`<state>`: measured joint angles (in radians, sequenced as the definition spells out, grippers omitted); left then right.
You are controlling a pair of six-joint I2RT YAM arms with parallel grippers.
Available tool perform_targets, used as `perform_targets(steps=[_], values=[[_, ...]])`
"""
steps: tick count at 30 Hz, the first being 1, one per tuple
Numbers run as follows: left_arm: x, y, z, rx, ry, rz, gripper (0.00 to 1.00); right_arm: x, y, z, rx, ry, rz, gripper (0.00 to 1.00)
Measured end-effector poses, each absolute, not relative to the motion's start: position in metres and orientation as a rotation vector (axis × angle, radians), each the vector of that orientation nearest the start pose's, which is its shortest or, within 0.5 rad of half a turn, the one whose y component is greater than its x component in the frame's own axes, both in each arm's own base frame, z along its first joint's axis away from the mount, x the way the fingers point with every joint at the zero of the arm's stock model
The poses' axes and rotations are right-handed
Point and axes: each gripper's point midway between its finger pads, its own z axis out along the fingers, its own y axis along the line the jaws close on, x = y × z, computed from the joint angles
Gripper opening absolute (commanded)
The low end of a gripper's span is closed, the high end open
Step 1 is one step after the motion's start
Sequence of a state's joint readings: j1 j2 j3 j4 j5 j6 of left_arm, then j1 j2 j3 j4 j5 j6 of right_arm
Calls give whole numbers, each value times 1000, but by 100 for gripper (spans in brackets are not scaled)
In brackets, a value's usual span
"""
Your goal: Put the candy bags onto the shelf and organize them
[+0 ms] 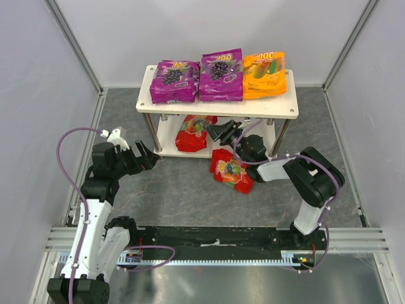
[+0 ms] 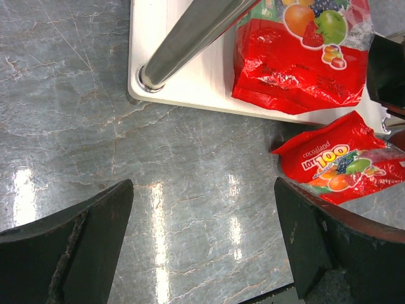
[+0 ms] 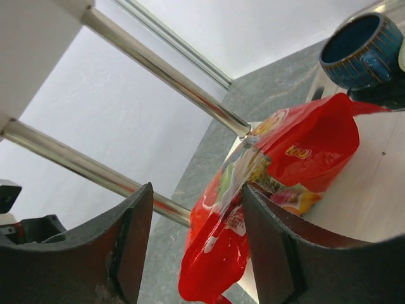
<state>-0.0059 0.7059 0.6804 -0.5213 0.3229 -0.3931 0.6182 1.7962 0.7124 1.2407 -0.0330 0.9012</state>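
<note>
The shelf (image 1: 278, 109) holds two purple candy bags (image 1: 173, 81) (image 1: 221, 75) and an orange-yellow one (image 1: 263, 75) on its top board. One red bag (image 1: 192, 133) lies on the lower board (image 2: 183, 82), also seen in the left wrist view (image 2: 297, 69) and the right wrist view (image 3: 304, 142). The other red bag (image 1: 231, 171) (image 2: 342, 163) lies on the floor in front. My right gripper (image 1: 226, 132) (image 3: 196, 196) is open at the lower tier, with the shelved red bag's hanging end between its jaws. My left gripper (image 1: 149, 156) (image 2: 204, 190) is open and empty above the floor, left of the shelf's front post (image 2: 190, 38).
A dark blue bowl (image 3: 361, 44) stands on the lower board behind the red bag. Metal corner posts (image 3: 164, 69) cross close to my right gripper. Grey walls with metal frame rails (image 1: 76, 44) enclose the marble floor (image 1: 183, 190).
</note>
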Motion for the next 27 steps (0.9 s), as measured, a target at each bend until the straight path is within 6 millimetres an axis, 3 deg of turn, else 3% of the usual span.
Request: perform_targets(steps=[9,18,27], values=[[246,-72,183,-218,2129,-578,99,359,304,225,123,1470,1251,66],[246,-72,183,-218,2129,-578,99,338,289,225,71,1513,1186,66],[246,-73,183,-217,2128,-580,99,296,264,226,-87,1601,1042,68]])
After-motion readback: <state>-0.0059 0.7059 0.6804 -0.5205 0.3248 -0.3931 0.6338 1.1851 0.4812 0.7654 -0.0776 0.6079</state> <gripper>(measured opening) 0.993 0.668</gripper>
